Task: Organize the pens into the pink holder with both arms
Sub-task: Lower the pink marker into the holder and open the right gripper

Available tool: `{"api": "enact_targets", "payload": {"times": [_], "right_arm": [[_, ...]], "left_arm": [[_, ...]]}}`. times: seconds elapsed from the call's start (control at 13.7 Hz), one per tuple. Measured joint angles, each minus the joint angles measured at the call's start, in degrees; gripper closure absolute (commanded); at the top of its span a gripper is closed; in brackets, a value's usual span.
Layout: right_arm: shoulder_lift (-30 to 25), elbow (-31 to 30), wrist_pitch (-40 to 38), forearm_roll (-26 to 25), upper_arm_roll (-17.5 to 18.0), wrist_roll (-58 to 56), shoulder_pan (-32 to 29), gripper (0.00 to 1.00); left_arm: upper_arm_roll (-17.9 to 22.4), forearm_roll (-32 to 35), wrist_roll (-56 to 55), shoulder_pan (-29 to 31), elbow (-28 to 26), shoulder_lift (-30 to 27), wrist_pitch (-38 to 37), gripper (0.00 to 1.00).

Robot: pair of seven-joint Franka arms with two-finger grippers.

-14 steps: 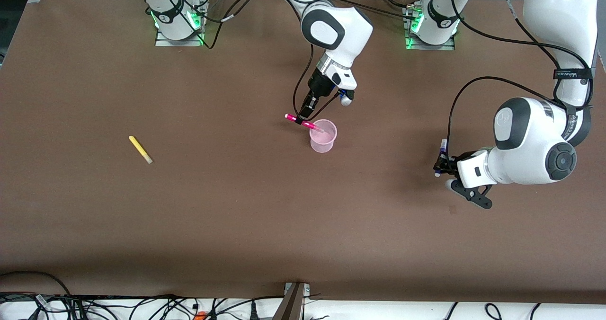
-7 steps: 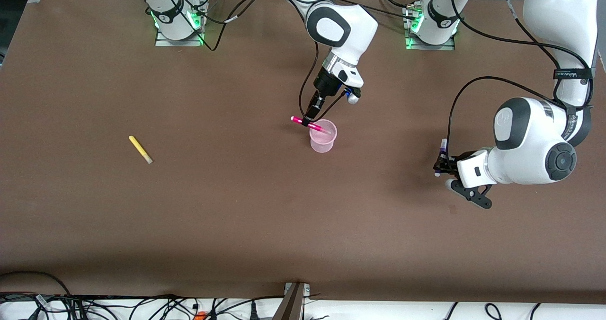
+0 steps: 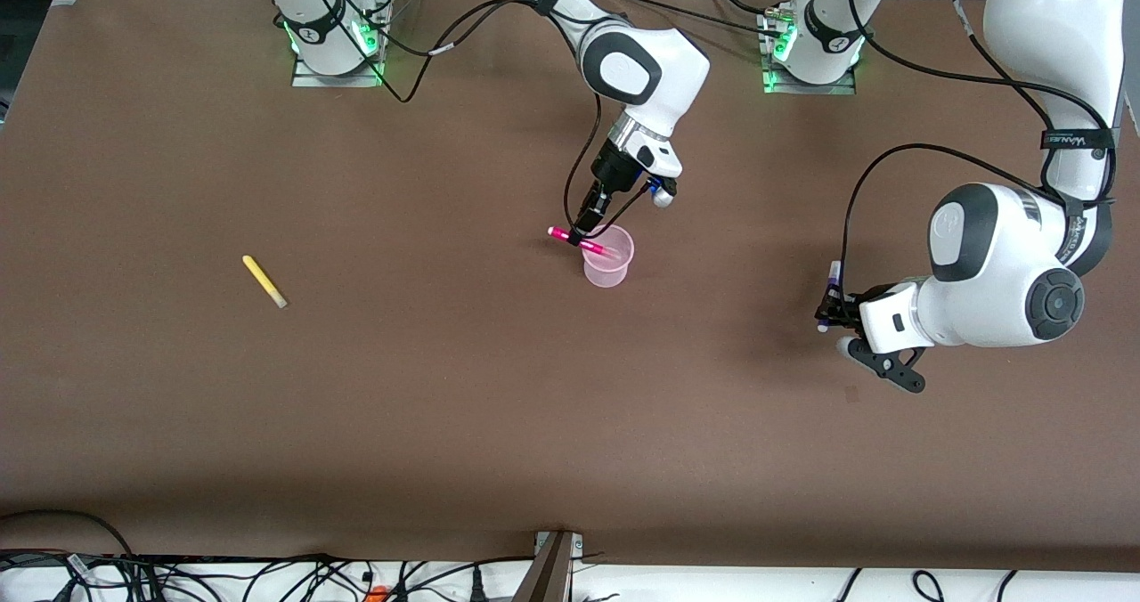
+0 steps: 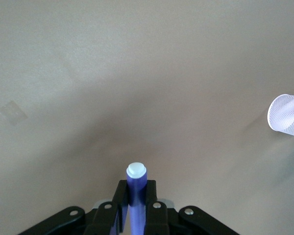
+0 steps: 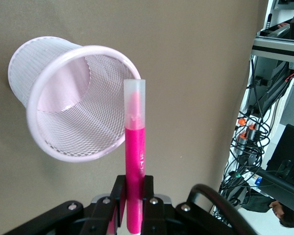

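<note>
Right gripper (image 3: 585,234) clamping magenta pen (image 3: 583,243), tip poking over pink holder (image 3: 608,268) rim at mid-table; risking tipping it. Left gripper (image 3: 830,310) waiting, pinching purple pen (image 3: 833,274).

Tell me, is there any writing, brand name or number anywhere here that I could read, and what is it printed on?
Black band on the left arm: white lettering, too small to read for certain.
Magenta pen in the right hand: faint print along the barrel, too blurred to read.
Purple pen, yellow pen and pink holder: no writing visible.
</note>
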Motion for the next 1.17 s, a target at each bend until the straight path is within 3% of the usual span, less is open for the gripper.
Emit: {"api": "enact_targets", "payload": {"times": [0.95,1.02,1.17], "right_arm": [[0.79,0.87,-0.08,-0.03,-0.45,0.56,1.82,0.96],[0.80,0.87,-0.08,-0.03,-0.52,0.56,1.82,0.91],[0.85,0.86,-0.09,-0.03,-0.59,0.56,1.82,0.43]], "left_arm": [[0.00,0.00,0.04,-0.01,0.00,0.12,0.00,1.00],[0.00,0.00,0.05,-0.02,0.01,0.12,0.00,1.00],[-0.01,-0.01,0.05,-0.07,0.19,0.12,0.00,1.00]]}}
